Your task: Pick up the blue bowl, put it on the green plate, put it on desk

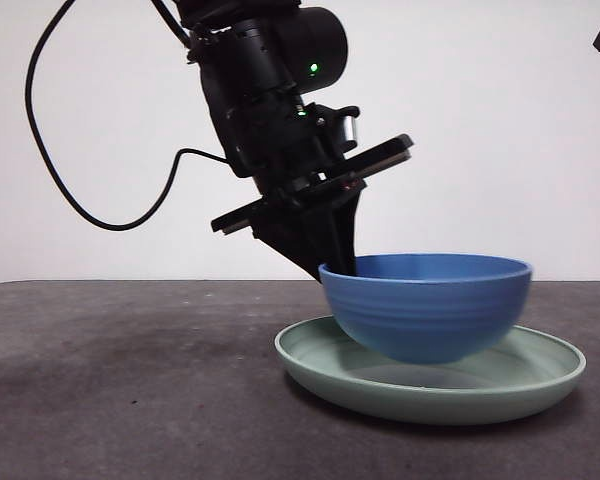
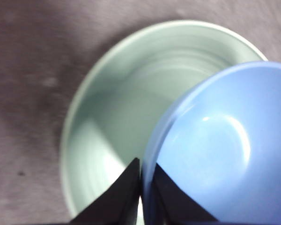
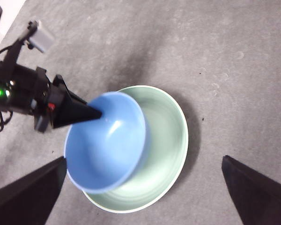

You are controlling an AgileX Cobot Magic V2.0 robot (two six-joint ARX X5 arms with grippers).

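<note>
Our left gripper [image 2: 141, 180] has its jaws pinched on the near rim of the blue bowl [image 1: 427, 305], one inside, one outside. We hold it just above the green plate [image 1: 540, 375] on the desk [image 1: 120, 380]. Our right gripper [image 3: 143, 197] waits high, jaws wide apart.

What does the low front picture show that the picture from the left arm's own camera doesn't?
Only the front view shows the bowl hanging clear above the plate, not resting on it, plus the arm's body, its cable and the white wall. The left wrist view looks down into the bowl's smooth inside and shows the left hand pinching the rim, one finger inside, one outside. Both show the blue bowl, the green plate beneath it and the desk.
</note>
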